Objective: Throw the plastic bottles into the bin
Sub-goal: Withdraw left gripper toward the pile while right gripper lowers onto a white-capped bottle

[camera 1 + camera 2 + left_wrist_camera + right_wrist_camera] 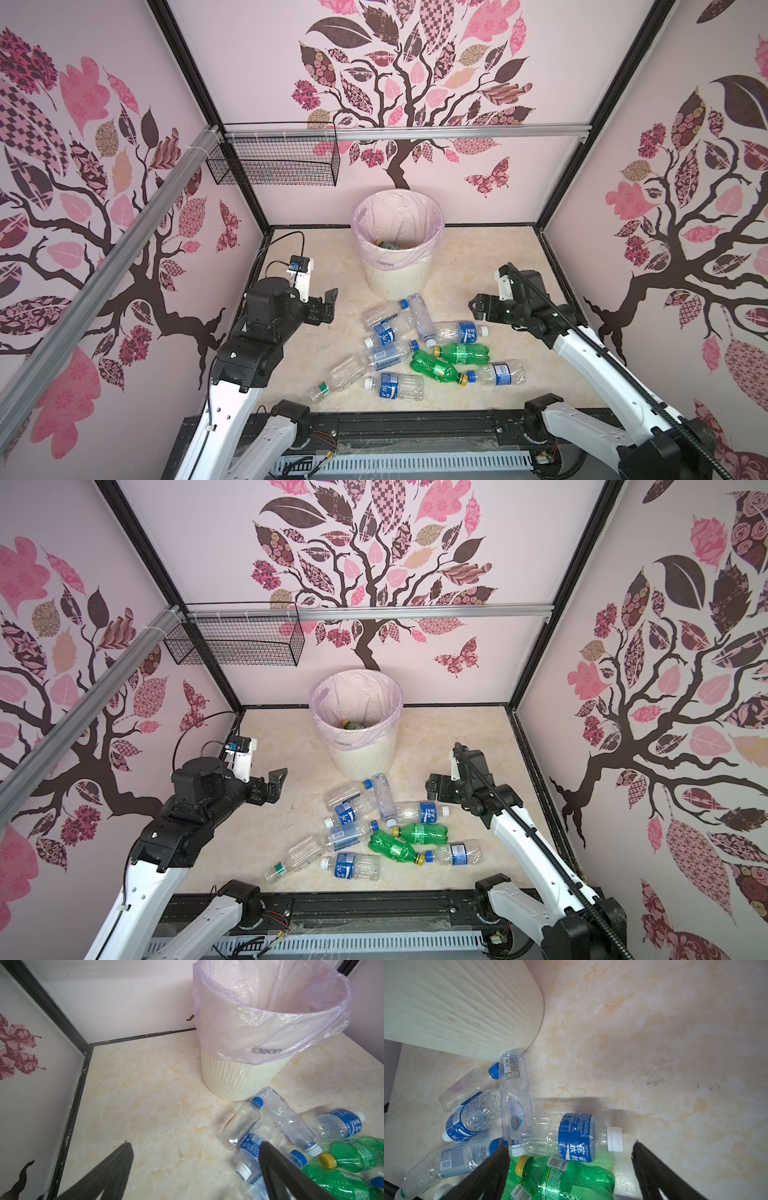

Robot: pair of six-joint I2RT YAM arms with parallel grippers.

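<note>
Ten bottles [457, 332] down on the marble floor [316, 266] in both top views, bunched in a loose heap just in front of the bin [397, 282], several touching or overlapping. Mostly clear, with blue labels and blue or white caps; two green ones [465, 352] with yellow caps side by side toward the right of the heap. One more green bottle [388, 245] already inside the bin, low in the pink bag [428, 245]. Bin upright near the back wall, roughly midway between the two arms. To the left of the heap, left gripper [328, 307] held above the floor, near the bottles but apart from them, fingers [112, 1169] spread wide with nothing between them, aimed in the left wrist view at bare floor beside the bin. To the right of the heap, right gripper [473, 309] also off the floor, fingers [654, 1172] likewise well apart and clamped on nothing. Seen from the right wrist, a white-capped bottle [571, 1136] with a blue label lying crosswise under the gap between those fingers, a green one just beside it; contact with either finger impossible to tell.
</note>
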